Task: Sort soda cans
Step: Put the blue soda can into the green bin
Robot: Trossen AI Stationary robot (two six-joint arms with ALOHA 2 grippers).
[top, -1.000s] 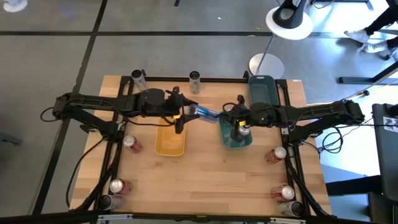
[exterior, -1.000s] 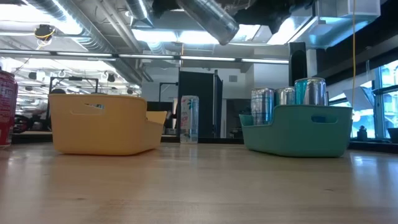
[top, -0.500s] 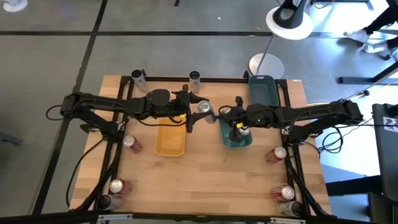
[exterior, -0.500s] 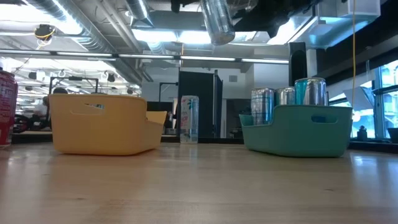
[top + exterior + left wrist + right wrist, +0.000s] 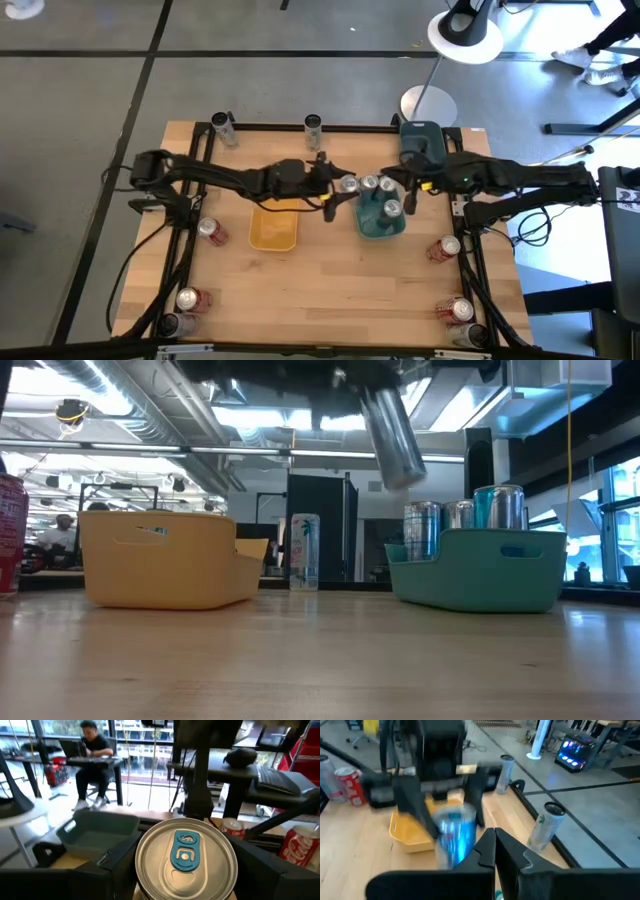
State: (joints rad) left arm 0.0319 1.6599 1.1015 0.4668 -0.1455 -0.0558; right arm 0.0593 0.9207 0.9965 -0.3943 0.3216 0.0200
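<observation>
Left gripper [image 5: 338, 190] is off the counter [image 5: 340, 290], just beside the teal tray [image 5: 372, 228] on the side facing the yellow tray [image 5: 272, 230]; its jaws are partly open and clamped on a silver-teal can [image 5: 348, 185]; in the low view that can [image 5: 392, 438] hangs tilted in the air, higher than the teal tray's rim [image 5: 478, 540]; body silver with teal-blue print, plain silver top with a blue pull tab [image 5: 185, 854]. Right gripper [image 5: 412, 186] sits over the teal tray's far end next to the dark tray [image 5: 424, 140], jaws fully closed and empty. Teal tray holds silver-teal cans [image 5: 381, 198] standing upright, silver tops showing. Red cans [image 5: 211, 232] lie outside the yellow tray toward the counter's left edge; more red cans [image 5: 446, 247] lie beyond the teal tray toward the right edge and near corners; two slim pale cans [image 5: 314, 125] stand at the far edge behind the yellow tray.
</observation>
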